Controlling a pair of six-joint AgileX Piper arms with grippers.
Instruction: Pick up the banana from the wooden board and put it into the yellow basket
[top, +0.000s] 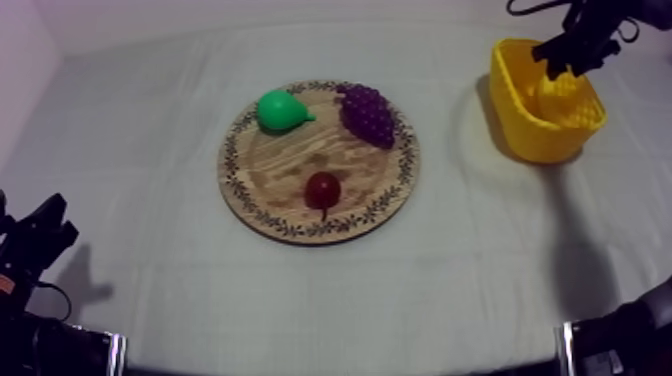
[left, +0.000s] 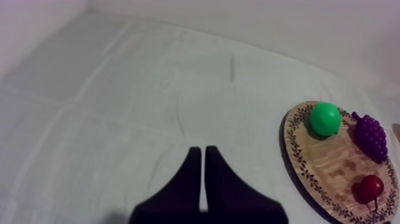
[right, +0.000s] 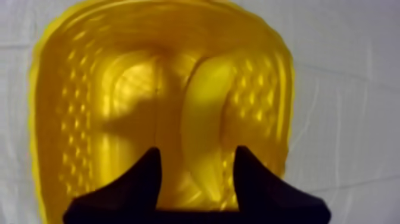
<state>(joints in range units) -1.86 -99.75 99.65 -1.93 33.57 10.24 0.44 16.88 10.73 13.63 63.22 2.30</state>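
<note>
Now the banana (right: 205, 119) is lying inside the yellow basket (right: 71, 119), with my right gripper (right: 196, 152) hovering just above it, fingers spread and empty, while my left gripper (left: 202, 152) is resting pressed together, well apart from the round wooden board (left: 333, 170)

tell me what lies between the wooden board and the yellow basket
Nothing. In the top view the stretch from the wooden board to the yellow basket is bare cloth.

Between the right fingers (right: 136, 186), the near end of the banana (right: 205, 113) was in view, but the basket (right: 64, 101) rim nearest them was cut off.
</note>
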